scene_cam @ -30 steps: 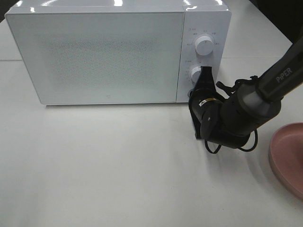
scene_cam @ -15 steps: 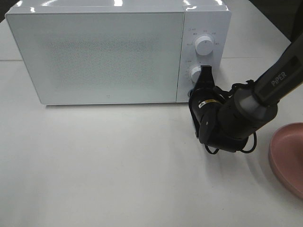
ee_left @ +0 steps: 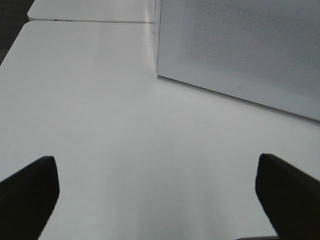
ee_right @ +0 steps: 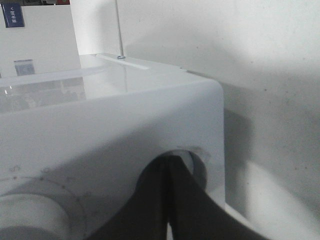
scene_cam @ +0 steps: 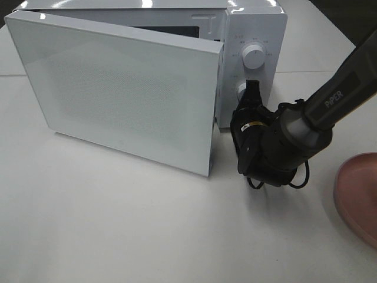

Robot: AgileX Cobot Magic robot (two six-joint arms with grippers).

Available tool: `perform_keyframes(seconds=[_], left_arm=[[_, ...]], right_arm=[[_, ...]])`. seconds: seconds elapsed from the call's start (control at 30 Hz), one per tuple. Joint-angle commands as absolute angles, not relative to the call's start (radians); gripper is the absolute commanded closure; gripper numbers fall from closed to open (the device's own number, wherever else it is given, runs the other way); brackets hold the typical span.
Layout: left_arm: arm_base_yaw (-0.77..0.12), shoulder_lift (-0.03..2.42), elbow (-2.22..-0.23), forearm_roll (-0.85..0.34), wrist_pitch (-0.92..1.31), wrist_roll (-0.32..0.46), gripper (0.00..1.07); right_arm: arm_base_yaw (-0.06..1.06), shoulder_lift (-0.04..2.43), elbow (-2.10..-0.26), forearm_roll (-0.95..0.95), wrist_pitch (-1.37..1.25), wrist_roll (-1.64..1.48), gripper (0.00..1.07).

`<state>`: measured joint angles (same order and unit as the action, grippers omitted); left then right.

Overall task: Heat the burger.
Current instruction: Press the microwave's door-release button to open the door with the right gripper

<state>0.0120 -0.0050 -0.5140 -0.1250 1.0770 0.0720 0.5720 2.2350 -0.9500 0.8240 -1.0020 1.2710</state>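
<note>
Exterior high view: a microwave [scene_cam: 256, 29] stands at the far side of a white table [scene_cam: 118, 236]. Its door [scene_cam: 118, 88] is part open, hinged at the left, with the free edge angled out toward the near side. A dark strip of cavity [scene_cam: 177, 28] shows above the door's top edge, and nothing inside can be made out.

The panel carries two white knobs. The upper knob [scene_cam: 253, 55] is in full view. The lower knob [scene_cam: 241, 91] is partly hidden behind the right gripper [scene_cam: 253, 88].

The jaws of the right gripper are pressed flat together and hold nothing. In the right wrist view the tips lie against a round control [ee_right: 196, 167] near the panel's edge; which control cannot be told.

The left gripper [ee_left: 156, 165] appears only in the left wrist view. Its jaws are spread wide and empty above bare table, with the door's lower edge ahead.

A pink plate [scene_cam: 358, 197] lies at the table's right edge, cut off by the frame and well apart from the microwave.

The position of the burger cannot be told from any view.
</note>
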Motion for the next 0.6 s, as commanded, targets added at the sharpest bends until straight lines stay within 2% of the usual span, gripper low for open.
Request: perform_keyframes(seconds=[0.03,0.6], left_arm=[[0.010,-0.022,-0.515,-0.132,1.067,0.064,0.06],[0.010,-0.022,-0.515,-0.132,1.067,0.064,0.06]], right_arm=[[0.535,2.231,-1.022,0.739,-1.156,1.263,1.07],[0.538,2.179,-0.955,0.720,-1.005,1.240,1.07]])
